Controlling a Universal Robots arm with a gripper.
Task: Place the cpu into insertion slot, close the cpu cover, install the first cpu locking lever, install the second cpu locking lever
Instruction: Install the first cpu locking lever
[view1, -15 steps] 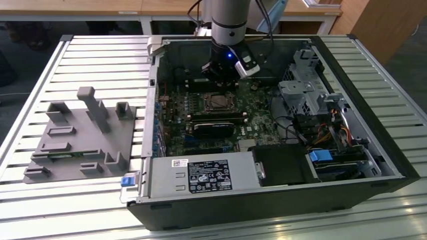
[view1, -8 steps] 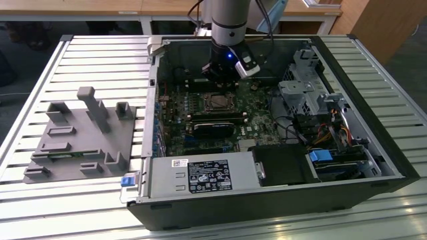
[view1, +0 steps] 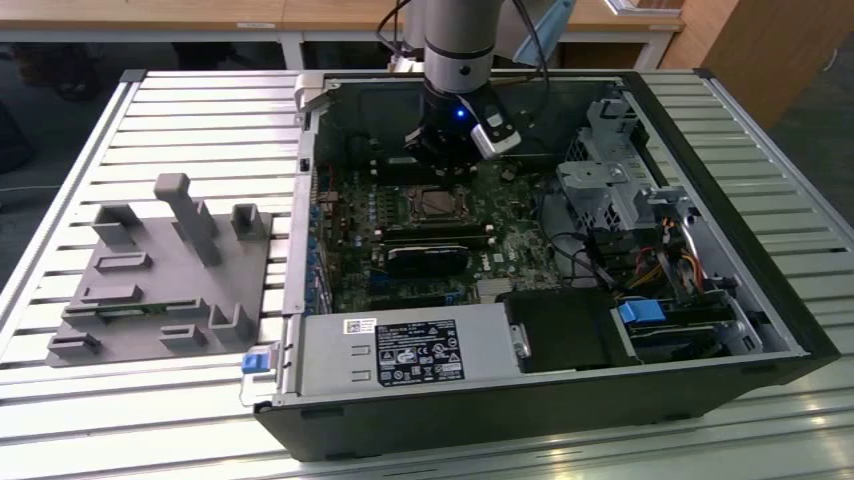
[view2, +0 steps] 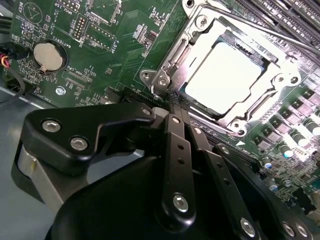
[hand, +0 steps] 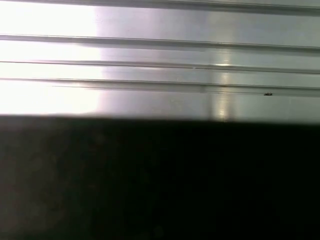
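With fingers together, one tool (view2: 175, 102) beside one cpu (view2: 222, 75), one cpu cover (view2: 200, 30)

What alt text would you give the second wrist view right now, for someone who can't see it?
The black gripper, fingers together, points at the corner of the cpu cover, which lies closed over the pale cpu in its socket. Green circuit board surrounds it, with a round coin battery off to one side.
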